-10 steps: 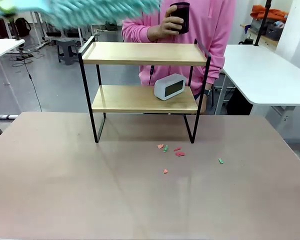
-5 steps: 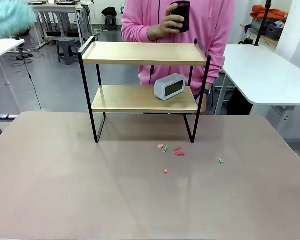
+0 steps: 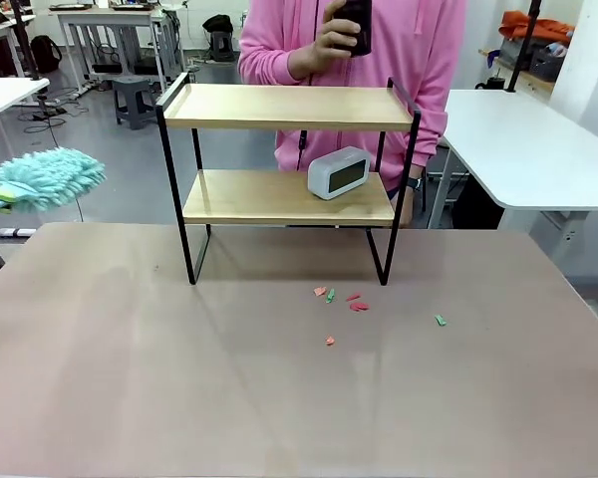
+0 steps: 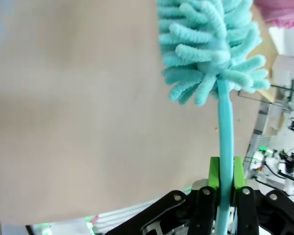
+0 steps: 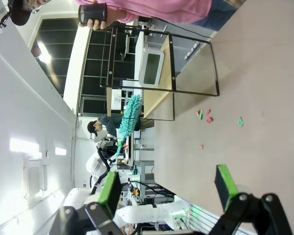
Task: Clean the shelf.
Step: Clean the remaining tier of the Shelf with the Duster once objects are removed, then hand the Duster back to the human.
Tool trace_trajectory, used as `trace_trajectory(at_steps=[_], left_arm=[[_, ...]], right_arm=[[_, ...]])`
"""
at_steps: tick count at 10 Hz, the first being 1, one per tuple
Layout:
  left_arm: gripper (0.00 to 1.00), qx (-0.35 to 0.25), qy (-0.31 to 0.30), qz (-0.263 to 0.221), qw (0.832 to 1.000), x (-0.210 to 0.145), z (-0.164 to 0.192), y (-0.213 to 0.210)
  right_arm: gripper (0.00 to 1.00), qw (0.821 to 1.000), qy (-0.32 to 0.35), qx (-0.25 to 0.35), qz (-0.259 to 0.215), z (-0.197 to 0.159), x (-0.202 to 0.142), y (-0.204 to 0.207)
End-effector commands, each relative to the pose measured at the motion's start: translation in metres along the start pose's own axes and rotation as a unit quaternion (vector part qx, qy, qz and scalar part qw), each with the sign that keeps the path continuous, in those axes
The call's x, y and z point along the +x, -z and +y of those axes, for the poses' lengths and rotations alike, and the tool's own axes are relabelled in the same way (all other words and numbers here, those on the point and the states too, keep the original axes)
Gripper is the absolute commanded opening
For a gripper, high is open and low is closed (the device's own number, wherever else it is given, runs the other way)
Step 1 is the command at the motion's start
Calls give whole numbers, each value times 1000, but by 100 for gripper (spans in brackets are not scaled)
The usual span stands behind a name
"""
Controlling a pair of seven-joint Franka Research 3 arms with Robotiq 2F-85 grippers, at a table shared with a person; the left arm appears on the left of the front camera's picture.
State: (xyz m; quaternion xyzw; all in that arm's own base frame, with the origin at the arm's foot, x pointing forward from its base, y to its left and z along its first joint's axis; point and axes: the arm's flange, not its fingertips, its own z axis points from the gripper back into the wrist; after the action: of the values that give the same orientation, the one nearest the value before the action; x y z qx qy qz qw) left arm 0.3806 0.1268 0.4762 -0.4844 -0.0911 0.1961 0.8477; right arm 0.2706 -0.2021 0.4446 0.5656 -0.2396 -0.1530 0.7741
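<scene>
The shelf (image 3: pixel 289 106) stands at the table's far middle, with two wooden boards in a black frame. It appears sideways as the shelf (image 5: pixel 162 49) in the right wrist view. A white clock (image 3: pixel 339 171) sits on its lower board. My left gripper (image 4: pixel 226 172) is shut on the teal handle of a fluffy duster (image 4: pixel 210 44). The duster head (image 3: pixel 45 177) hangs at the far left, apart from the shelf and above the table's edge. My right gripper (image 5: pixel 167 188) is open and holds nothing, well back from the shelf.
A person in pink behind the shelf holds a dark cup (image 3: pixel 354 25) above the top board. Small red and green scraps (image 3: pixel 344 299) lie on the beige table (image 3: pixel 179 378) in front of the shelf. A white table (image 3: pixel 528 149) stands at the right.
The duster swung from above the shelf's top left corner out to the left and down beside the table edge. The person lifted the cup slightly higher.
</scene>
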Motion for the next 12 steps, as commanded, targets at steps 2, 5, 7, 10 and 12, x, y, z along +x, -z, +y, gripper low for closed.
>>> trace_trajectory(at_steps=[2,5,7,10,12], left_arm=[[12,-32,-8,-11,999,-7,6,-37],[12,-32,-8,-11,999,-7,6,-37],[12,-32,-8,-11,999,-7,6,-37],[12,-32,-8,-11,999,-7,6,-37],[12,-32,-8,-11,999,-7,6,-37]], right_arm=[[100,1000,-12,12,-8,1,1,2],[100,1000,-12,12,-8,1,1,2],[100,1000,-12,12,-8,1,1,2],[100,1000,-12,12,-8,1,1,2],[100,1000,-12,12,-8,1,1,2]])
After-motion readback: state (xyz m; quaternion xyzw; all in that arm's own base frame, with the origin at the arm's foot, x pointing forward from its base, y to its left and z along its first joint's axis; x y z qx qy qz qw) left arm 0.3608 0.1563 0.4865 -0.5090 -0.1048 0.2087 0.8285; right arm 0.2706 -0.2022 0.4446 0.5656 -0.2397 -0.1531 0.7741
